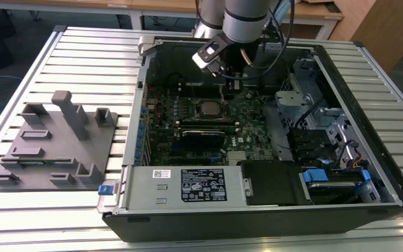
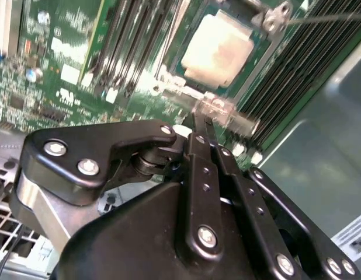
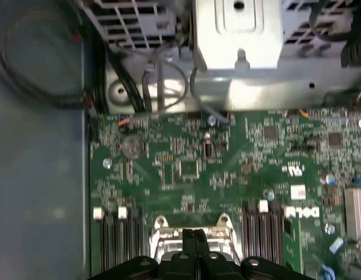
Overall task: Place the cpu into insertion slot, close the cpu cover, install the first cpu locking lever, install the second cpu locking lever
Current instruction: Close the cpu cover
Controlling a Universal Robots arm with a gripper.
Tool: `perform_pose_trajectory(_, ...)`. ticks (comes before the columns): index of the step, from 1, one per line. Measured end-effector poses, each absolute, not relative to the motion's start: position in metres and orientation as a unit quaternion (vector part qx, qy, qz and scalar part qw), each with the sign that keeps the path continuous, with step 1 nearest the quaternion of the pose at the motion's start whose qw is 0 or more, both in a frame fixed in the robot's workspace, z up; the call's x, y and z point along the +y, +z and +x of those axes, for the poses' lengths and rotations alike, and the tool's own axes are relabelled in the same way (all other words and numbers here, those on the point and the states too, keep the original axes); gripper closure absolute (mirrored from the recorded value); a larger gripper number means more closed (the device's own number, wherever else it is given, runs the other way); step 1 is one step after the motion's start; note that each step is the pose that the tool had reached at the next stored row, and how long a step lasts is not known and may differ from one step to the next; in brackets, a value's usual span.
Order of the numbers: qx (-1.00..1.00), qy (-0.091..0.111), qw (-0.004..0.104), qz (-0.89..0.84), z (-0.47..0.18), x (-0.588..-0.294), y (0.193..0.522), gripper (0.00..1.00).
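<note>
Black end effector on a single robot arm reaches down into an open computer case, its two fingers pressed together into one narrow tip; I cannot tell if anything thin is caught between them. From the exterior view's left: one grey moulded fixture lies on the slatted metal counter, well apart from the work. Next comes the case, with one labelled power supply box along its near edge. On the green board, one cpu sits in the one insertion slot, its pale face up. One cpu cover appears to stand open beside it as a metal frame. The cpu lies just beside the fingertips, toward the exterior view's left and nearer that camera. The tip rests at the frame's edge, fingers upright.
</note>
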State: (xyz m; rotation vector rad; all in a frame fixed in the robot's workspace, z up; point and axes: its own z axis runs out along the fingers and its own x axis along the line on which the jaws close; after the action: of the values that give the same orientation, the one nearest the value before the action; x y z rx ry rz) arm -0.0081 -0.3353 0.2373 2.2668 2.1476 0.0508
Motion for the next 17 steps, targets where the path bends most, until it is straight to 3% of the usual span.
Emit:
perform_pose_trajectory(10,0.688,0.016,0.009,0.726,-0.0161,-0.3353,0.2371,0.9)
perform_pose_trajectory(14,0.688,0.002,-0.004,0.726,-0.0161,-0.3353,0.2363,0.9)
perform_pose_trajectory(17,0.688,-0.001,-0.007,0.726,-0.0161,-0.3353,0.2364,0.9)
